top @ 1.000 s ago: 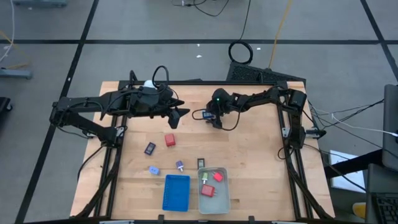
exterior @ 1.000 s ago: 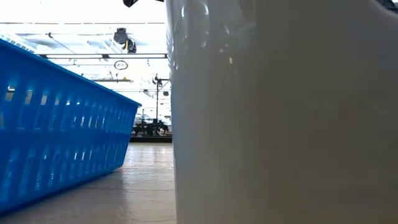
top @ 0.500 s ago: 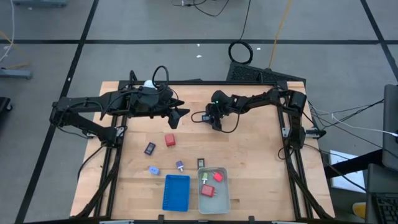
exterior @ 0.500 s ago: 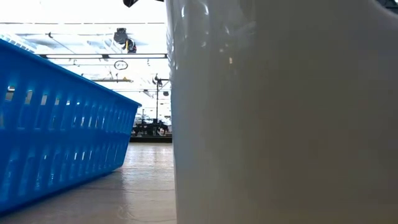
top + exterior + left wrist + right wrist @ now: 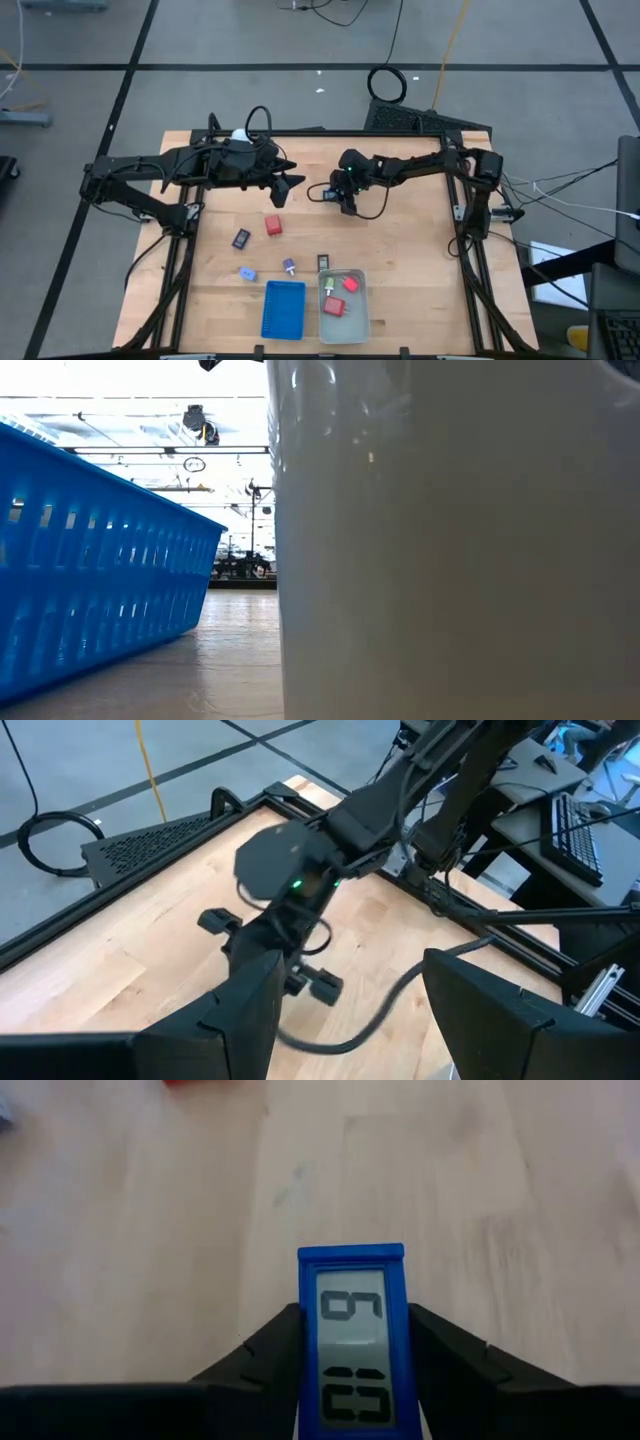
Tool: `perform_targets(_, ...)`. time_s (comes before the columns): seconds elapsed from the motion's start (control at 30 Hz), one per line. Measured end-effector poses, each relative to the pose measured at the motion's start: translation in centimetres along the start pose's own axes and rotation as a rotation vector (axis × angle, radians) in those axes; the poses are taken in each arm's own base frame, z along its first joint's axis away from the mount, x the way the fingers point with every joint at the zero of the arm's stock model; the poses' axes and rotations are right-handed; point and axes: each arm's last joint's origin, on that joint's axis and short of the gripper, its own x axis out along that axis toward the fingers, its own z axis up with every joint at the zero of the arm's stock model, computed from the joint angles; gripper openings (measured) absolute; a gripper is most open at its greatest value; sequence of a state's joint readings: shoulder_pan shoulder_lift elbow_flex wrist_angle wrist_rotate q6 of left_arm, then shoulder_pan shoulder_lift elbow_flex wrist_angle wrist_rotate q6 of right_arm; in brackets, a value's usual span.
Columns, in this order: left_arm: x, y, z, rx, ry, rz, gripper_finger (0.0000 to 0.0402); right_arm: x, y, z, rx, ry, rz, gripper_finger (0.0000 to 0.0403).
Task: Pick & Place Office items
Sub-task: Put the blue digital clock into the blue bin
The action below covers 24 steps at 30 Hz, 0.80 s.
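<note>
While my right pincer pinches the blue timer at centre frame, its hard, light, slick sides need a firm grip.

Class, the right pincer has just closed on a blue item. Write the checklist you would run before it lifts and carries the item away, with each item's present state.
1. Right pincer shut on the blue timer, one finger on each side: ok.
2. Timer centred between the fingers, display facing the wrist camera: ok.
3. Left pincer open, holding nothing, apart from the right pincer: ok.
4. Blue tray has free room: ok.
5. Grey tray already holds red items, space beside them: ok.
6. Timer off the table: cannot tell.
</note>
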<state>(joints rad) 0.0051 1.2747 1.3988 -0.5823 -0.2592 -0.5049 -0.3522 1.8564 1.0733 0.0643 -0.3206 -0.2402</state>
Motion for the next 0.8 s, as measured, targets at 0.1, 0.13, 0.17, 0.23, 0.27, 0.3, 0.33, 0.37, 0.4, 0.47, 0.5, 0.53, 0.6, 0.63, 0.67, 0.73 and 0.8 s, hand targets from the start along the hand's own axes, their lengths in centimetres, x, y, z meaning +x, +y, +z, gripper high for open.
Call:
perform_targets(0.1,0.0,0.0,0.0,0.003,0.0,0.0,0.0241,-1.2,0.6,1.1,0.009,-0.029,0.0,0.0144)
perform_targets(0.13,0.0,0.0,0.0,0.003,0.0,0.0,0.0241,-1.7,0.7,1.5,0.015,-0.044,-0.001,0.0144)
perform_targets(0.17,0.0,0.0,0.0,0.003,0.0,0.0,0.0241,-2.2,0.9,2.0,0.02,-0.06,-0.003,0.0144)
perform_targets(0.23,0.0,0.0,0.0,0.005,0.0,0.0,0.0241,-3.4,1.1,2.8,0.036,-0.093,-0.008,0.0144)
perform_targets(0.27,-0.1,0.0,0.0,0.008,-0.001,-0.001,0.0241,-4.0,1.2,3.2,0.048,-0.106,-0.011,0.0144)
perform_targets(0.3,-0.4,0.1,0.0,0.012,-0.002,-0.002,0.0241,-4.6,1.3,3.5,0.056,-0.119,-0.014,0.0144)
perform_targets(0.33,-0.6,0.1,0.1,0.012,-0.004,-0.003,0.0241,-5.2,1.4,3.9,0.065,-0.138,-0.017,0.0144)
perform_targets(0.37,-0.7,0.1,0.2,0.011,-0.012,-0.007,0.0241,-5.9,1.5,4.3,0.072,-0.159,-0.021,0.0144)
perform_targets(0.4,-0.8,0.1,0.3,0.014,-0.019,-0.01,0.0241,-6.7,1.7,4.7,0.079,-0.171,-0.023,0.0144)
perform_targets(0.47,-1.4,0.2,0.3,0.037,-0.024,-0.012,0.0241,-8.1,1.9,5.5,0.087,-0.217,-0.027,0.0144)
perform_targets(0.5,-1.6,0.3,0.4,0.05,-0.029,-0.013,0.0241,-8.8,2.1,5.9,0.09,-0.239,-0.029,0.0144)
perform_targets(0.53,-1.8,0.2,0.6,0.057,-0.05,-0.022,0.0241,-9.4,2.2,6.2,0.099,-0.255,-0.028,0.0144)
perform_targets(0.6,-2.4,0.2,1.0,0.076,-0.083,-0.027,0.0241,-10.8,2.5,6.8,0.118,-0.294,-0.028,0.0144)
perform_targets(0.63,-2.7,0.4,1.0,0.094,-0.084,-0.014,0.0241,-11.4,2.7,7.1,0.124,-0.314,-0.028,0.0144)
perform_targets(0.67,-2.8,0.4,0.9,0.109,-0.085,-0.001,0.0241,-12.1,2.8,7.3,0.132,-0.335,-0.027,0.0144)
perform_targets(0.73,-2.9,0.5,1.1,0.115,-0.104,0.015,0.0241,-13.4,3.2,7.8,0.156,-0.373,-0.024,0.0144)
perform_targets(0.8,-2.8,0.6,1.0,0.119,-0.1,0.023,0.0241,-14.5,3.5,8.3,0.184,-0.412,-0.017,0.0144)
